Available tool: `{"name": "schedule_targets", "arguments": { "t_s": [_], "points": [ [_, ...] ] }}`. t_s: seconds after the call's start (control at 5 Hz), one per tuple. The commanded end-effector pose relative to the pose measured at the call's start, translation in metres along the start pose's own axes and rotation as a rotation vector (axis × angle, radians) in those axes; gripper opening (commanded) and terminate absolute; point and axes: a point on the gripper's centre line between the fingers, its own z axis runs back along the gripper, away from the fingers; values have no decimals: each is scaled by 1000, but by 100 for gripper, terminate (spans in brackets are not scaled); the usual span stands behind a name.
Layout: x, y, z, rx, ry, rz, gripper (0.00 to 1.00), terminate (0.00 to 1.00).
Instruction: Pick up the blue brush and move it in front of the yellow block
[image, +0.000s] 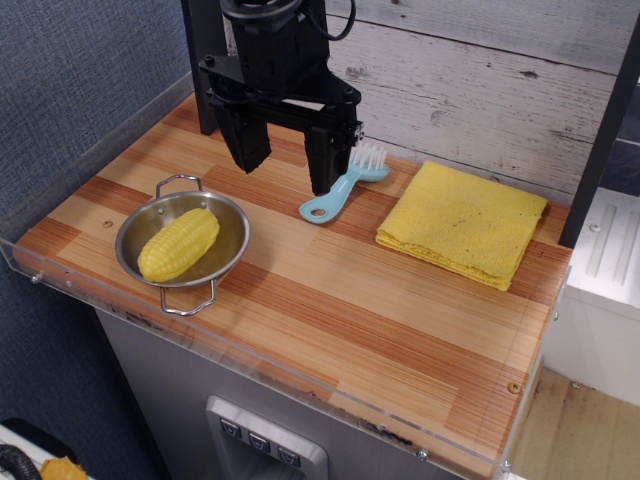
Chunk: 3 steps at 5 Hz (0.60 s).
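We see the gripper (287, 172) hanging wide open and empty at upper centre, its right finger just in front of the blue brush (343, 190), which lies on the table (330, 300) left of the yellow block (462, 222) — so we should shift right and back, line the jaws across the narrow handle, then descend. The finger hides part of the brush's middle, and we cannot judge the gripper's height above the wood — the bristles, though, point up.

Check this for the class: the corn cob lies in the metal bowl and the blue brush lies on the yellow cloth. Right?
Not quite. The observation.image view shows the blue brush on the bare wooden table, left of the yellow cloth. The corn cob is in the metal bowl.
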Motion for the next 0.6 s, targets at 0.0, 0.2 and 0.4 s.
{"name": "schedule_targets", "arguments": {
  "t_s": [0.0,0.2,0.4],
  "points": [
    [0,0,0,0,0,0,100,0],
    [26,4,-21,-7,-74,16,100,0],
    [48,12,-35,-17,-132,27,100,0]
  ]
}}
